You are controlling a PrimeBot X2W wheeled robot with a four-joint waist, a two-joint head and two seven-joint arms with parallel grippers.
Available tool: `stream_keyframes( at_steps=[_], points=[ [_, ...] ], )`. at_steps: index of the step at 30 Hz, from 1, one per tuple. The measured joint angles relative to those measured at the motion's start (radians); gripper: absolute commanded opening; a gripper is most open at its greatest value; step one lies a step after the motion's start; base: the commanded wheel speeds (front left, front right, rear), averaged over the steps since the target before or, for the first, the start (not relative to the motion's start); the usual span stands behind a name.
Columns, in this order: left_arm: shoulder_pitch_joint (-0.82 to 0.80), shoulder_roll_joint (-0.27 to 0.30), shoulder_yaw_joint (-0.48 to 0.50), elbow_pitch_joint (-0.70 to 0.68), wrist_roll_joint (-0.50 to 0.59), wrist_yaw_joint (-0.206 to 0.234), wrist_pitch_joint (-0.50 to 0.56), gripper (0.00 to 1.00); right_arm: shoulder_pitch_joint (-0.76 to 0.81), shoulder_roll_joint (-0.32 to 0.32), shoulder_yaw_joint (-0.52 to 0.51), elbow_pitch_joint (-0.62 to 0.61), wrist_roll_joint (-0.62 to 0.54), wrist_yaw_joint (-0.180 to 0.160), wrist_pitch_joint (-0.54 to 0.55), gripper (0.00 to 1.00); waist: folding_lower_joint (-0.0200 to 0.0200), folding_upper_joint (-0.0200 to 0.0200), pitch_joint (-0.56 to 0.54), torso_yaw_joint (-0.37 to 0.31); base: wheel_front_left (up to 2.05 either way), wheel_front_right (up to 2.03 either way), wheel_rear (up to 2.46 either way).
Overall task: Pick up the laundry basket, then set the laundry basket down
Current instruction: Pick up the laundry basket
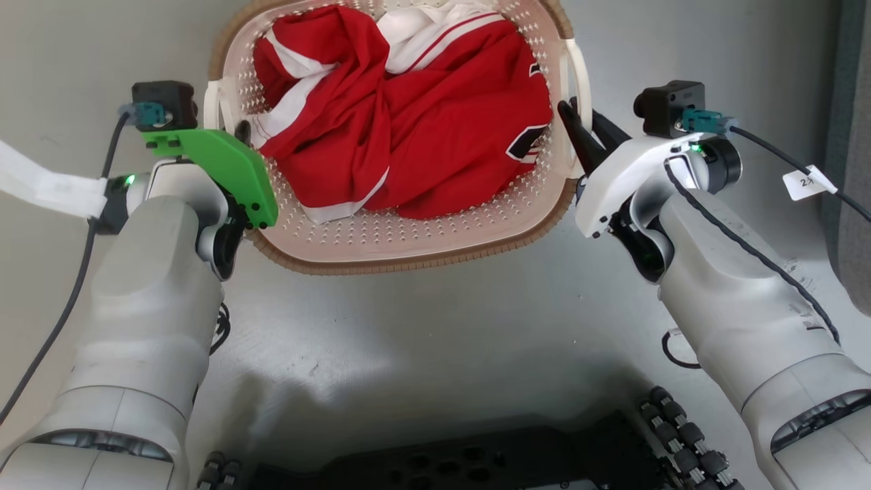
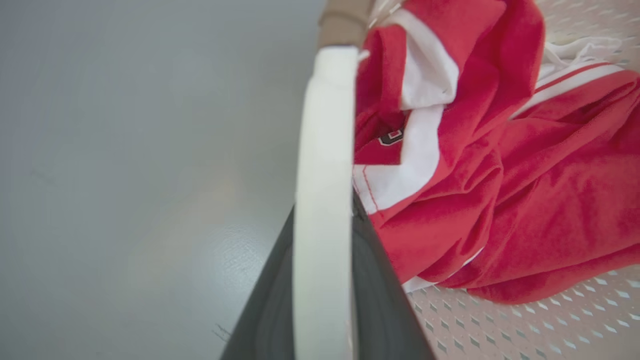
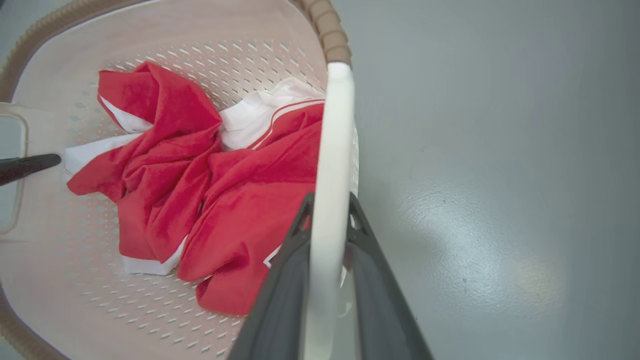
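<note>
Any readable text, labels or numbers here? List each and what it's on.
"2" plus an unclear mark: white tag on the right arm's cable.
Dark emblem on the red jersey: folded over, cannot be read.
White tape by the left arm: no text that I can make out.
Basket: none seen.

Smooth pale grey floor (image 1: 422,320), slightly glossy, a few small scuffs. Soft glare patch (image 3: 480,265) on it. Dark grey-green strip (image 1: 854,136) along the head view's right edge, can't tell what.
</note>
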Motion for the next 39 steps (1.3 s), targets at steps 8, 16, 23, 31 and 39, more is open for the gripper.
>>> stream_keyframes(
  at_steps=[8,16,23,31,39],
  points=[
    [-0.001,-0.003,0.01,0.047,-0.013,-0.012,0.018,0.0,0.0,0.005,0.033,0.023,0.063,0.0,0.001,0.0,-0.0001,0.0,-0.045,-0.007,0.0,0.0,0.0],
    [-0.001,-0.012,0.016,0.095,-0.072,-0.031,0.059,0.0,0.001,0.009,0.049,0.062,0.129,0.001,0.048,0.0,0.0,0.0,-0.112,-0.018,0.0,0.0,0.0],
    [0.006,-0.016,0.021,0.142,-0.113,-0.04,0.124,0.0,0.011,0.013,0.08,0.09,0.177,0.001,0.106,0.0,-0.0001,0.0,-0.177,-0.026,0.0,0.0,0.0],
    [0.044,-0.017,0.013,0.154,-0.146,-0.043,0.197,0.0,0.05,0.017,0.11,0.117,0.239,0.001,0.2,0.0,-0.0001,0.0,-0.276,-0.036,0.0,0.0,0.0],
    [0.083,-0.016,0.01,0.159,-0.189,-0.043,0.248,0.0,0.076,0.019,0.134,0.131,0.291,0.001,0.281,0.0,-0.0001,0.0,-0.378,-0.046,0.0,0.0,0.0]
  ],
)
